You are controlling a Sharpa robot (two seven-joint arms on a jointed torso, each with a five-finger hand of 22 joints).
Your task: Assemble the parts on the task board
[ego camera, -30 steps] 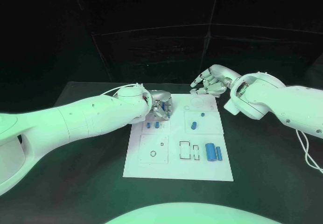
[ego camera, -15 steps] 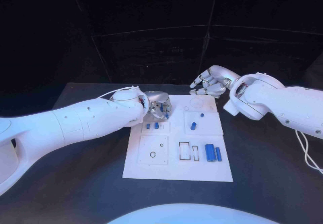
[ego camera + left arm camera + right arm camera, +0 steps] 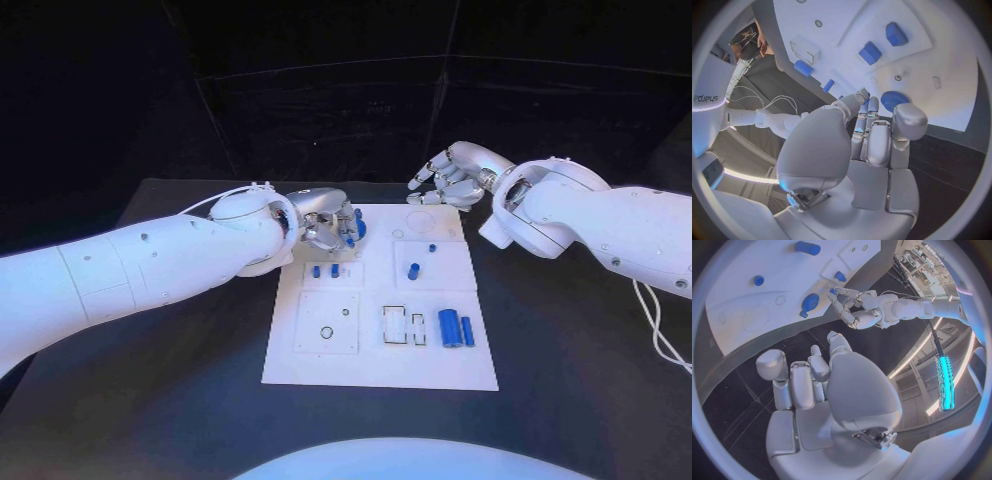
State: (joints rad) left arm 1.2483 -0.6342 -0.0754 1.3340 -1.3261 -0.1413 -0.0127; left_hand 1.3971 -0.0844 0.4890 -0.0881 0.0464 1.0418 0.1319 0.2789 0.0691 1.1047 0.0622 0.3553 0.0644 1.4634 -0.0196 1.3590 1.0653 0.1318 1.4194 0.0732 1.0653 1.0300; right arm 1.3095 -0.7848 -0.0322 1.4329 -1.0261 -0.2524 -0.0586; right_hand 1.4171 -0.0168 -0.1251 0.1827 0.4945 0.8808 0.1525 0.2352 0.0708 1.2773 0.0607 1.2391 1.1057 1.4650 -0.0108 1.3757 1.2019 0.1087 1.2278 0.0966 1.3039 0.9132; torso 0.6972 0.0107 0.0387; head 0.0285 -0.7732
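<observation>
My left robot hand (image 3: 326, 228) pinches a small blue part (image 3: 893, 99) over the task board's (image 3: 382, 365) far left corner. My right robot hand (image 3: 453, 177) hovers beyond the far edge, fingers loosely curled, holding nothing. Several blue parts (image 3: 457, 327) lie loose on the board; assembly looks early.

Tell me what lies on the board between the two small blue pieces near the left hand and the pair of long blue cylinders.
In the head view, one short blue piece stands between the two small pieces and the long cylinders on the task board.
</observation>
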